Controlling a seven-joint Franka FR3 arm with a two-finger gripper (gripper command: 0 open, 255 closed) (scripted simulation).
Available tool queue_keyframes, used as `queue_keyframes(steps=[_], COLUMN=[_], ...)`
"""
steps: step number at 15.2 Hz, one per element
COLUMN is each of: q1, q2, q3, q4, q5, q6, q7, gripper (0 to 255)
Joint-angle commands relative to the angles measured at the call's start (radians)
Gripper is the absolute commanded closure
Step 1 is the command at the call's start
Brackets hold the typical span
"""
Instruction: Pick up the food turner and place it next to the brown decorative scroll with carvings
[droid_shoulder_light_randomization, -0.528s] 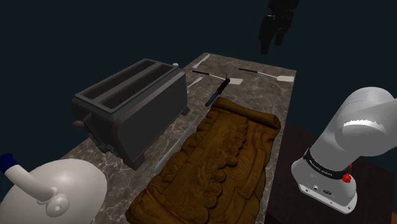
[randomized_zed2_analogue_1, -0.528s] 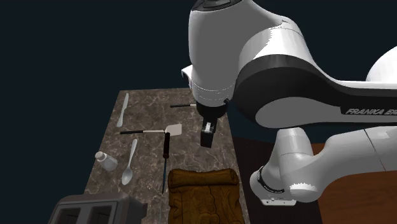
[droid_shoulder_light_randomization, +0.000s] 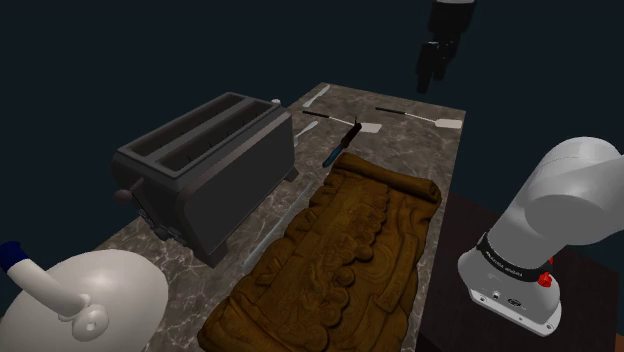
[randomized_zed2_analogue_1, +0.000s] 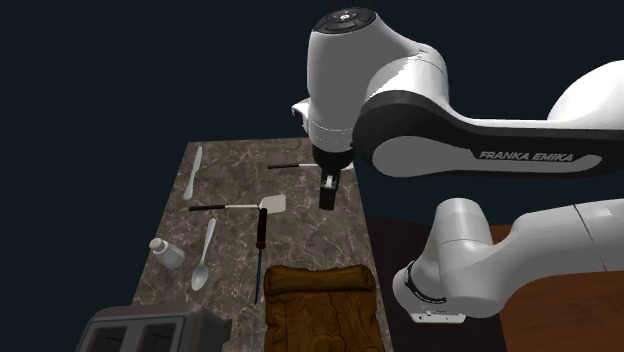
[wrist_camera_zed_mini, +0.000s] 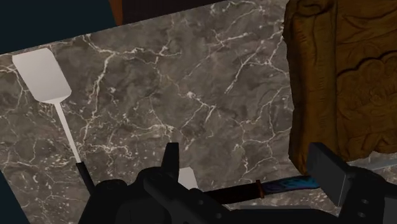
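White food turner (wrist_camera_zed_mini: 43, 76), far from parted jaws

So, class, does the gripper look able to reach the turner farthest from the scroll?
Probably yes. The open gripper hangs above the far end of the table, and that turner lies flat on bare tabletop, apart from the knife and the other turner, with nothing over it.

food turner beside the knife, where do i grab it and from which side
I'd take the food turner by its dark handle, coming straight down, fingers straddling it. It lies flat on the marble table, the handle slim with bare marble either side; its blade sits close to the knife.
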Motion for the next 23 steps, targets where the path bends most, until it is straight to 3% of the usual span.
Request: queue_keyframes(steps=[1, 8, 13, 17, 21, 23], q1=[-0.009, -0.032, -0.031, -0.014, 0.012, 0.013], q2=[0.03, 0.139, 0.268, 0.399, 0.554, 0.569], q3=[-0.049, -0.21, -0.329, -0.426, -0.52, -0.525], q4=[-0.019, -0.057, -0.037, 0.007, 0.075, 0.071], q5=[-0.03, -0.104, -0.121, -0.096, -0.018, -0.009], q6=[0.059, 0.24, 0.373, 0.474, 0.562, 0.58], q7=[-0.061, -0.256, -0.402, -0.533, -0.687, -0.698], gripper=[0, 0, 0, 0, 0, 0])
